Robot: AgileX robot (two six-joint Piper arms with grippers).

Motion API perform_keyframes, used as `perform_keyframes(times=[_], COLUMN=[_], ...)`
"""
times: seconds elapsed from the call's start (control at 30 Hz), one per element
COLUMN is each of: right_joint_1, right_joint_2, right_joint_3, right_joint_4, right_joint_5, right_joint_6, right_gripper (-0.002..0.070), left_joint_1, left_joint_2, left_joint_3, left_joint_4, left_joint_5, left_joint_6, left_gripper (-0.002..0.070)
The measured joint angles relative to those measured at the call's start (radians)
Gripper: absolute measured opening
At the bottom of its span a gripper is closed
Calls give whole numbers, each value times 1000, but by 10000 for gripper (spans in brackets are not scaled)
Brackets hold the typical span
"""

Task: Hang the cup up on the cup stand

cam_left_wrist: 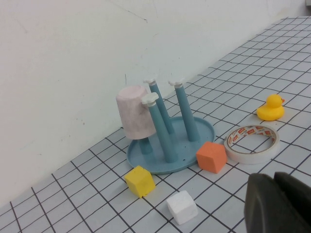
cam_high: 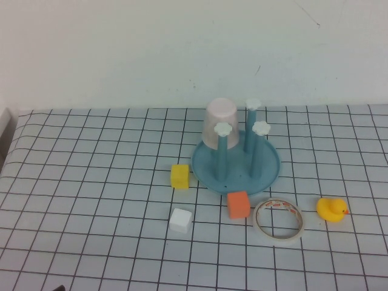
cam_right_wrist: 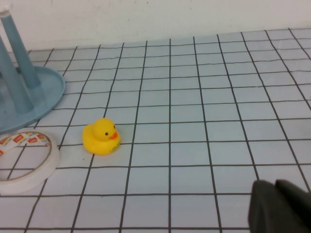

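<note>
Nearest the robot, both grippers sit high and back from the objects: the left gripper (cam_left_wrist: 279, 204) with its fingers together, holding nothing, and the right gripper (cam_right_wrist: 282, 206) likewise closed and empty. Ahead on the gridded table (cam_high: 91, 182) lie a white block (cam_high: 180, 219), an orange block (cam_high: 238, 204), a tape ring (cam_high: 278, 219) and a duck (cam_high: 331, 209), then a yellow block (cam_high: 179, 176). Farther back stands the stand (cam_high: 236, 167), with the cup (cam_high: 219, 124) upside down over its rear left peg
</note>
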Motion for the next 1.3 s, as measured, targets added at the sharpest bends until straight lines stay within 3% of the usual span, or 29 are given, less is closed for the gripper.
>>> perform_keyframes(times=[0.27, 0.47, 0.57, 0.8, 0.97, 1.1, 1.3], right_joint_1=[0, 0, 0, 0, 0, 0, 0], right_joint_2=[0, 0, 0, 0, 0, 0, 0], right_joint_3=[0, 0, 0, 0, -1, -2, -2], right_joint_4=[0, 0, 0, 0, 0, 0, 0], right_joint_5=[0, 0, 0, 0, 2, 6, 6], right_joint_6=[0, 0, 0, 0, 0, 0, 0], right_gripper=[0, 0, 0, 0, 0, 0, 0], left_joint_1=[0, 18, 97, 413, 573, 639, 653], left_joint_2=[0, -14, -32, -85, -112, -122, -121], left_joint_3=[0, 28, 39, 104, 172, 182, 182], left_joint_4=[8, 231, 257, 268, 268, 268, 265], left_joint_5=[0, 8, 8, 8, 6, 7, 70], left_joint_6=[0, 11, -24, -275, -423, -464, -471], left_gripper=[-2, -3, -3, -3, -2, -2, -2])
